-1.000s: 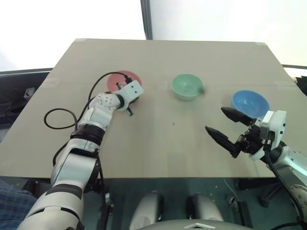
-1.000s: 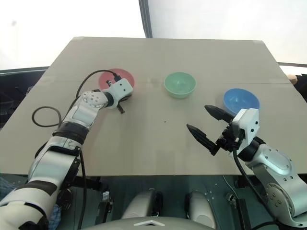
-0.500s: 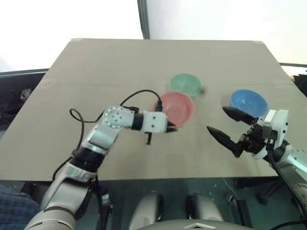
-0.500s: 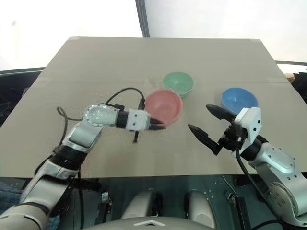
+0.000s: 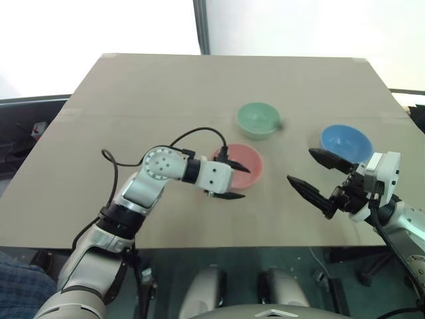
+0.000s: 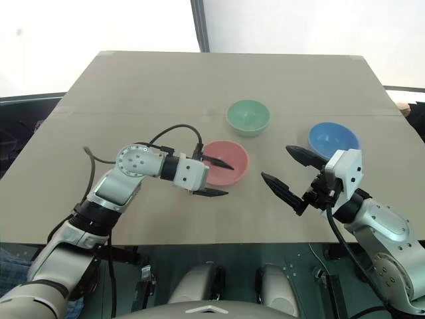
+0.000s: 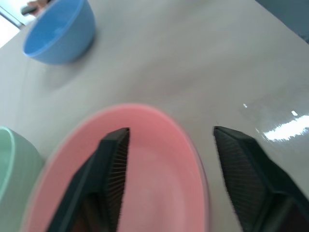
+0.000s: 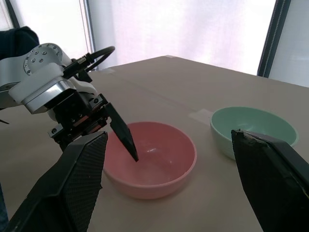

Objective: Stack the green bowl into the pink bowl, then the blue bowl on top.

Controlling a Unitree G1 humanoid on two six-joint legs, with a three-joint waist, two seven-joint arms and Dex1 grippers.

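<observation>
- Left gripper: fingers spread apart, straddling the near-left rim of the pink bowl, one finger over the bowl's hollow and the other outside the wall on the near side; no clamping on the rim visible.
- Same stance in the left wrist view: one finger inside the pink bowl, the other finger outside it, over bare tabletop.
- Pink bowl: upright on the table, around the middle of the surface, somewhat toward the near edge.
- Black cable: looped from the left wrist up over the forearm.
- Right gripper: fingers wide apart, nothing between them, held over the table near its right edge, to the right of the pink bowl and apart from it.
- Blue bowl: upright near the right edge, just beyond the right gripper's far finger.
- Green bowl: upright, beyond the pink bowl toward the far edge, close beside it but with a gap between the two rims.
- All three bowls separate, none nested in another.
</observation>
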